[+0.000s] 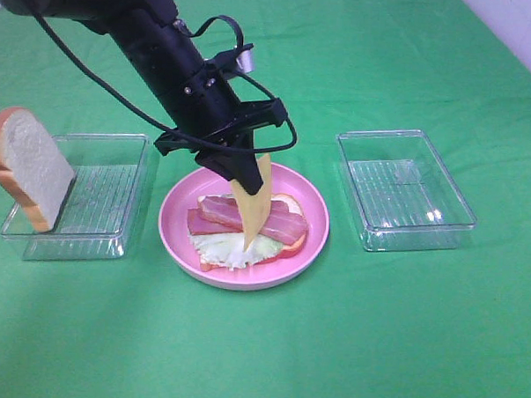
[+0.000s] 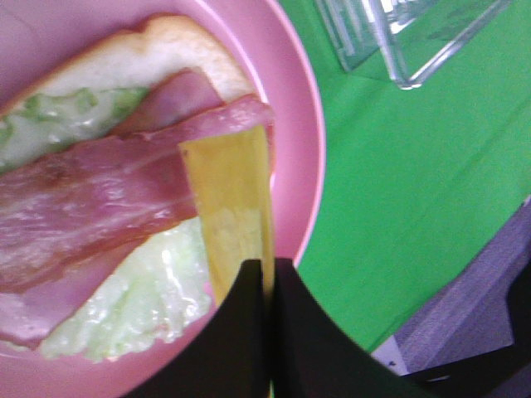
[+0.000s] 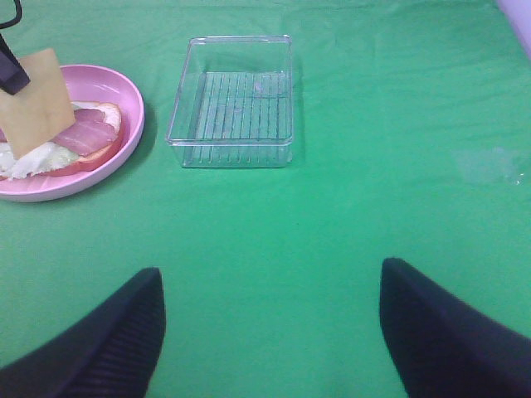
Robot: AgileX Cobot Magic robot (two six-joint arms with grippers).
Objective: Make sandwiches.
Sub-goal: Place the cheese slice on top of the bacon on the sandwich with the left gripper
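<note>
Grips smooth yellow cheese [image 2: 232, 199] in clenched left claw [image 2: 267, 270], hanging over glossy ham [image 2: 91, 195], ruffled lettuce [image 2: 141, 298] and crusted bread [image 2: 178, 41] on round pink plate [image 2: 299, 124]. Holds right claw [image 3: 270, 332] spread, empty, above green cloth bench [image 3: 373, 224].

— What sort of place am I steering in?
— A robot lab bench, I'd say. Green cloth [image 1: 418, 347] covers the whole table. I see a toy sandwich [image 1: 282, 224] on a pink plate [image 1: 313, 210], a clear tray [image 1: 78, 244] on one side, a second tray [image 1: 423, 234] on the other, and a black cabled arm [image 1: 179, 67].
</note>
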